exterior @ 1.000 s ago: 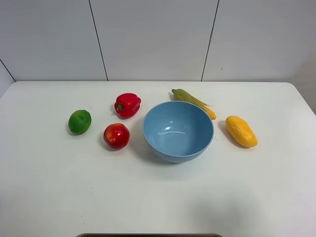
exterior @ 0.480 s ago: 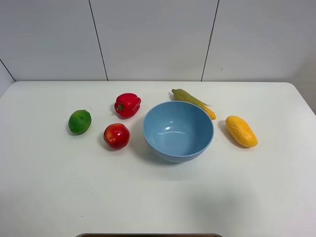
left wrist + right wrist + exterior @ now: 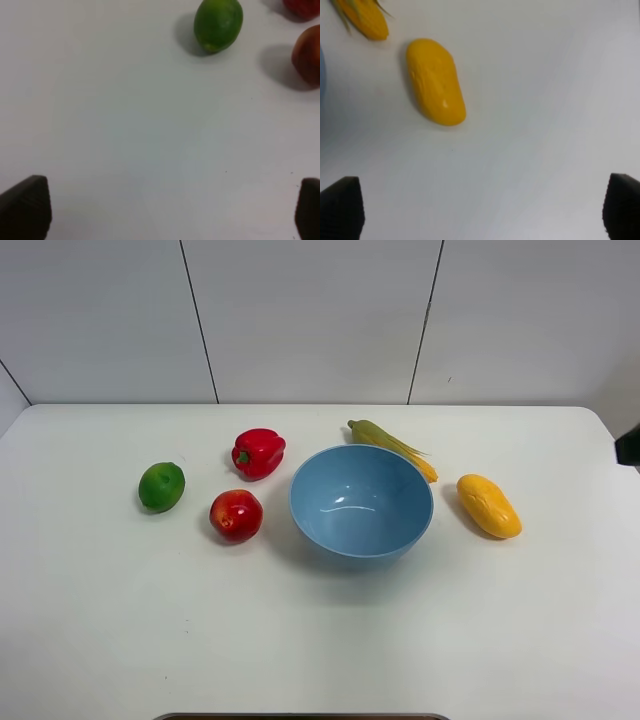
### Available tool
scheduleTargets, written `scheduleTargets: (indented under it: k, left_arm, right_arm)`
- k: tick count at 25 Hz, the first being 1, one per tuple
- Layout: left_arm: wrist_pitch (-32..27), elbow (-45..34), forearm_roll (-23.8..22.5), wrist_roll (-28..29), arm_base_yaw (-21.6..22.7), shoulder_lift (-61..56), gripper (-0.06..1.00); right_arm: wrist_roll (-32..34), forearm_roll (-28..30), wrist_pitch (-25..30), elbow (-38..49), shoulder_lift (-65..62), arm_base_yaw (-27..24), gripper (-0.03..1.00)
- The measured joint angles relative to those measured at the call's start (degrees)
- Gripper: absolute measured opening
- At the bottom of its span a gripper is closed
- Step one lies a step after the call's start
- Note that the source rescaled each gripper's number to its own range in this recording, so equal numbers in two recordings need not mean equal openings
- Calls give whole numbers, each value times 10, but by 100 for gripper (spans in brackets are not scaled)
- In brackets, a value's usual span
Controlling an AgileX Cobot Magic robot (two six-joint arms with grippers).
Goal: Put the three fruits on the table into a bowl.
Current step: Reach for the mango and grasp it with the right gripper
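In the high view only a dark scrap of the right arm (image 3: pixel 629 445) shows, at the right edge of the frame, over the desk (image 3: pixel 320 640). The wrist views show what that view does not: both sets of jaws. The left jaws stand released, their dark fingertips (image 3: pixel 25 207) spread wide over bare desk with nothing between them. The lime (image 3: pixel 218 24) lies well ahead of them, with the apple (image 3: pixel 307 55) near it. The right jaws are released too and hold nothing, with the mango (image 3: pixel 435 82) lying ahead of them, near the tip of the corn cob (image 3: pixel 362 17).

The high view alone gives the whole layout. The bowl (image 3: pixel 310 502) sits at the centre of the frame with nothing in it. The lime is at centre left, and the apple lies between it and the bowl. A red pepper (image 3: pixel 258 452) sits just above the apple. The corn cob lies by the bowl's upper right rim, and the mango is to the bowl's right. All three fruits rest on the desk, outside the bowl.
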State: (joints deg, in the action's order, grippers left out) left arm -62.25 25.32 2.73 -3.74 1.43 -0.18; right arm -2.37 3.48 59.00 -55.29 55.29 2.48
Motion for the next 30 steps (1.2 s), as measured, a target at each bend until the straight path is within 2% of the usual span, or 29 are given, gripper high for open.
scheduleTargets:
  k: [4,11,15,23,30]
  left_arm:
    - [0,0,0,0,0,0,100]
    - [0,0,0,0,0,0,100]
    - [0,0,0,0,0,0,100]
    - [0,0,0,0,0,0,100]
    - [0,0,0,0,0,0,100]
  right_arm:
    - [-21,-4,-25,-28,131,0,100]
    - [-52,-24,-86,-35,287,0,100]
    - [-76,-49,-123,-35,356,0,100]
    - [-83,-60,-183,-35,467,0,100]
    - [-124,-117,-222,-40,528,-8,100]
